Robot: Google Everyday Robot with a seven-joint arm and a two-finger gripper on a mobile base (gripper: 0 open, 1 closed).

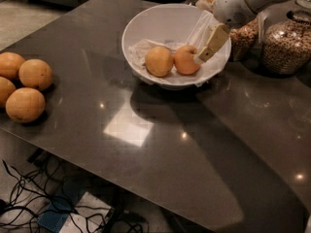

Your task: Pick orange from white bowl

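**Gripper [200, 58] poised, grip unreadable**

It hung inside the large round white bowl [141, 25], at the right side of the deeper reddish-orange round orange [184, 59]. Whether it was spread or pressed together could not be told. A skewed closing might shove the orange into the paler yellow-orange fruit [159, 61] just left of it. Crumpled white lining [141, 50] hid the bowl's floor.

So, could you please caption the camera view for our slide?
Gripper inside the white bowl, beside the orange; paler fruit alongside.

camera: single, high, angled down across table [170, 144] | range: medium | gripper [201, 57]: upper right, over white bowl [165, 23]
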